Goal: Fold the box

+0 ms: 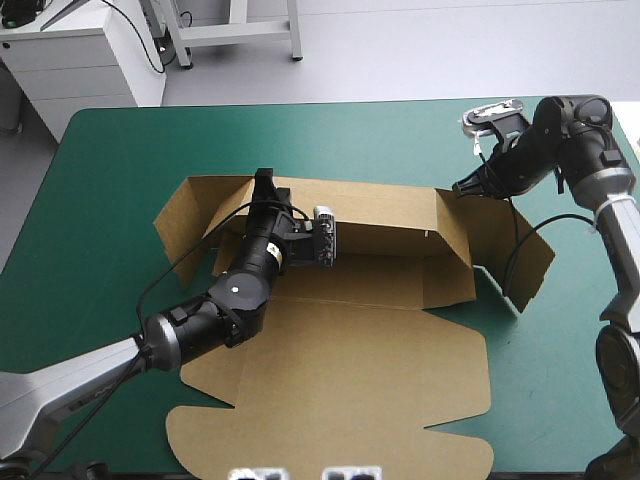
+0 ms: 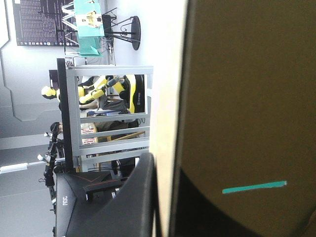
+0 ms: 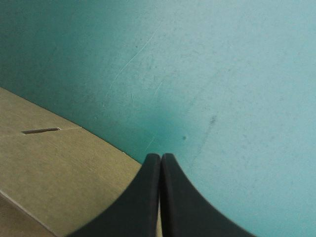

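The brown box (image 1: 350, 370) lies as a cut sheet across the teal-green cover, its lid flat toward the near edge and its back wall (image 1: 380, 215) raised. At the far-left corner of that wall, my left gripper (image 1: 265, 182) is shut on the board. In the left wrist view the box (image 2: 247, 98) stands upright against one black finger (image 2: 143, 197), and the other finger shows on the board's other side. My right gripper (image 1: 462, 187) is at the wall's right end. Its fingers (image 3: 160, 157) are shut in a point beside the edge of the box (image 3: 59, 168), with nothing between them.
The right side flap (image 1: 525, 260) slopes outward below the right arm. The left side flap (image 1: 185, 215) angles out toward the table's left. A white cabinet (image 1: 80, 55) stands beyond the far-left corner. Teal-green cover (image 1: 380, 140) shows between the box and the far edge.
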